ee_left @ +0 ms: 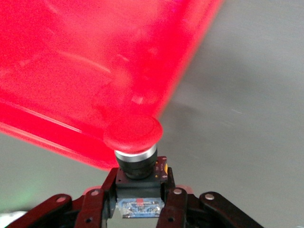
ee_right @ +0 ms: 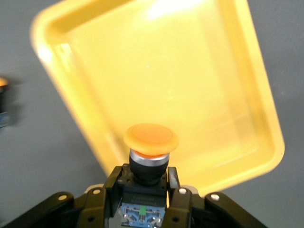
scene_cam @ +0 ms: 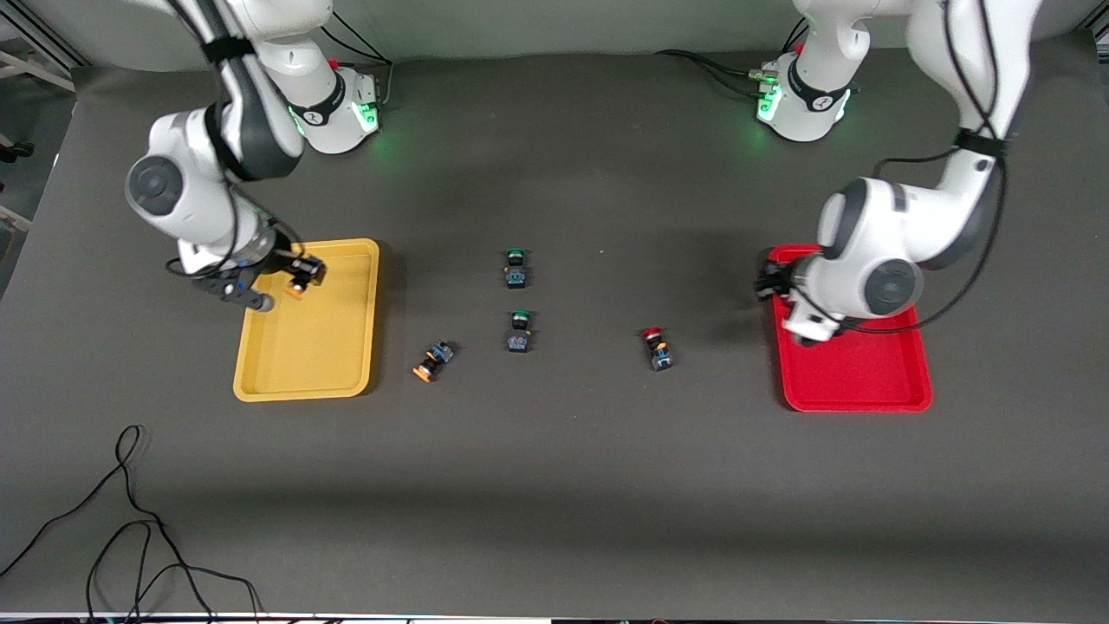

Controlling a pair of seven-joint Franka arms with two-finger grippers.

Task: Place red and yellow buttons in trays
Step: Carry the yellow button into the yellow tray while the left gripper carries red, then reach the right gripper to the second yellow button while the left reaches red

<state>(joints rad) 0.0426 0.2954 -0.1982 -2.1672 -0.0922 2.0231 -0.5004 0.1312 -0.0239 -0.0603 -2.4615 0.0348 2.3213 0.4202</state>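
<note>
Dark cables [scene_cam: 130, 520] aside, each clamped capped button should be lowered well inside its matching tray before release: orange-yellow-capped push-button [ee_right: 150, 142] in the right tool [ee_right: 145, 192] over the shallow yellow plastic tray [scene_cam: 346, 364], red-capped push-button [ee_left: 134, 134] in the left tool [ee_left: 138, 194] over the shallow red plastic tray [scene_cam: 866, 394].

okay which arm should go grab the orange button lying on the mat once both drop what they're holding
Right. The right gripper holds an orange-capped button over the yellow tray, beside the loose orange button. The left gripper is over the red tray.

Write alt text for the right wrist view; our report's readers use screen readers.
The right gripper holds a yellow-capped button by its dark body, cap tilted toward the camera, over the rim of the yellow tray, which looks empty. Another yellow-capped button shows on the dark table at the picture's edge.
</note>
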